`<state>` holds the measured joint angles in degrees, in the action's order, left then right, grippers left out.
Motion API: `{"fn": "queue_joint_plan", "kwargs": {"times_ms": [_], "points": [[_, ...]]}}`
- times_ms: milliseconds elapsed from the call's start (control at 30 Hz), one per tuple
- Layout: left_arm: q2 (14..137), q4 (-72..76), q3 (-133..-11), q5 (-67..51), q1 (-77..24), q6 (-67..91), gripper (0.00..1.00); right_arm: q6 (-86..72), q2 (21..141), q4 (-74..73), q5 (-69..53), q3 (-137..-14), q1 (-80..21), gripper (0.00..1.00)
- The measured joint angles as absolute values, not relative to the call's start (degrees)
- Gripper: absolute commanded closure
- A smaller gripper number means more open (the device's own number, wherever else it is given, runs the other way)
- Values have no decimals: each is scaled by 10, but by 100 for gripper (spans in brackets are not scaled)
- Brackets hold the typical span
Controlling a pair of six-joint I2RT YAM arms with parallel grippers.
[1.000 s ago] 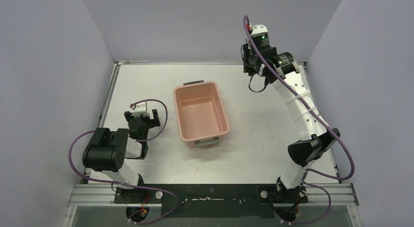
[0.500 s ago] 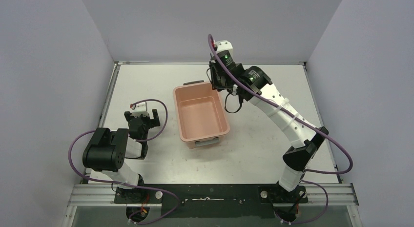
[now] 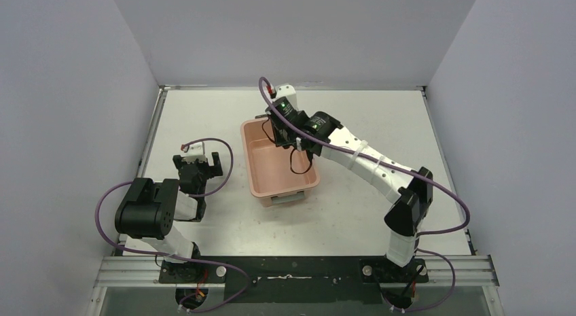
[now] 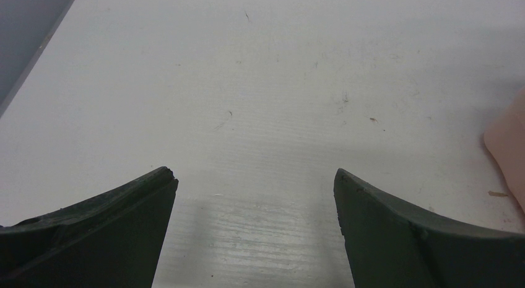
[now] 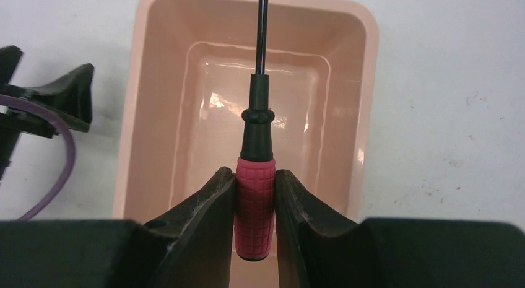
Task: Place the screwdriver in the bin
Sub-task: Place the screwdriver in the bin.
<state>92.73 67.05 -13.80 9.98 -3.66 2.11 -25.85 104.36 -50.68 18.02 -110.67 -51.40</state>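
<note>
The carrying step is judged all but done: the screwdriver (image 5: 258,124) is gripped by its red handle in the right end effector (image 5: 255,176), above the open bin (image 5: 370,114) with its shaft along the bin's length, so only a release (perhaps after slight lowering) is called for. The left end effector (image 4: 254,174) is spread open, empty, over the counter (image 4: 278,83) left of the bin. The shaft's tip is cut off at the wrist view's edge, and the tool cannot be made out from overhead.
</note>
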Motion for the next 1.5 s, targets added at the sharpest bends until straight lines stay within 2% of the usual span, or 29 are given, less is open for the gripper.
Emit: {"fn": "queue_joint_plan", "kwargs": {"times_ms": [167,433,767,1000,1233,1500], "points": [[927,670,-138,100,-37,21,3,-263,1032,-445,175,-982,-514,99],[927,670,-138,100,-37,21,3,-265,1028,-366,160,-851,-510,100],[927,670,-138,100,-37,21,3,-265,1032,-288,124,-773,-490,100],[927,670,-138,100,-37,21,3,-262,1087,-238,106,-757,-484,100],[927,670,-138,100,-37,21,3,-262,1107,-207,89,-722,-483,87],[927,670,-138,100,-37,21,3,-262,1107,-184,84,-719,-483,82]]}}
